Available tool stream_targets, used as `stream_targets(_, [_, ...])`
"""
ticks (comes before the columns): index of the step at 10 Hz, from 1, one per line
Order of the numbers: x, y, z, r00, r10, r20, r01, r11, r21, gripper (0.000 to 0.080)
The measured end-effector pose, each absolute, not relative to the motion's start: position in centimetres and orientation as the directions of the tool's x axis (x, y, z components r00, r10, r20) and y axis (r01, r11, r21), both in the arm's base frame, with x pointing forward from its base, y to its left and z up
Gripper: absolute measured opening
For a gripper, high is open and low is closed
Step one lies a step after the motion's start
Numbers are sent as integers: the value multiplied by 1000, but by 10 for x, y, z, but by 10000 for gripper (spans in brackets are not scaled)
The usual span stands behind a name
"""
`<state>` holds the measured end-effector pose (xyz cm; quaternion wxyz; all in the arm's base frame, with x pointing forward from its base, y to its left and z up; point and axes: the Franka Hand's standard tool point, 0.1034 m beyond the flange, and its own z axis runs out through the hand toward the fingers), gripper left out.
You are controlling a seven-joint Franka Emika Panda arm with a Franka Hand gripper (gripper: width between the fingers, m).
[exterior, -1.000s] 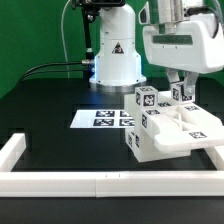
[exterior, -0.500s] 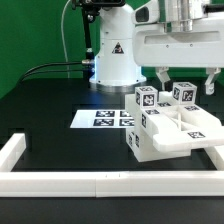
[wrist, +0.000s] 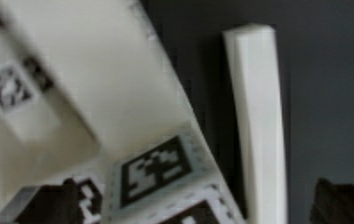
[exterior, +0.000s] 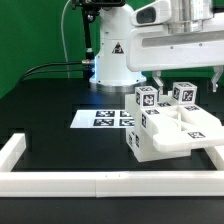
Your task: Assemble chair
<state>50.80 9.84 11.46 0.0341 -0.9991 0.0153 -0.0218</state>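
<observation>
The chair (exterior: 172,130) is a blocky white assembly at the exterior view's right, with the seat low and two tagged posts (exterior: 147,98) (exterior: 183,93) standing at its back. My gripper (exterior: 188,78) is lowered around the right-hand post, open wide and empty, with one finger (exterior: 160,77) on each side. In the wrist view the gripper (wrist: 192,205) looks down on tagged white chair parts (wrist: 153,170); both dark fingertips (wrist: 41,205) show at the frame's edge, far apart, touching nothing.
The marker board (exterior: 104,118) lies flat on the black table beside the chair, on the exterior view's left. A white border rail (exterior: 100,182) runs along the front and sides; it also shows in the wrist view (wrist: 254,110). The robot base (exterior: 117,55) stands behind.
My gripper has shifted slightly at the same height. Its fingers now stand wide apart. The chair parts have not moved.
</observation>
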Motion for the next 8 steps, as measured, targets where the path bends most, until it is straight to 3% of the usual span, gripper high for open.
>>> stream_targets(1, [508, 98, 115, 997, -57, 43, -54, -996, -74, 648])
stream_targets(3, [508, 98, 114, 996, -75, 42, -72, -995, -74, 386])
stream_targets(4, [508, 98, 114, 992, -121, 38, -118, -990, -77, 386])
stream_targets(5, [509, 99, 115, 972, -233, 30, -230, -970, -82, 281])
stream_targets(8, [508, 101, 116, 796, -605, 4, -602, -793, -98, 281])
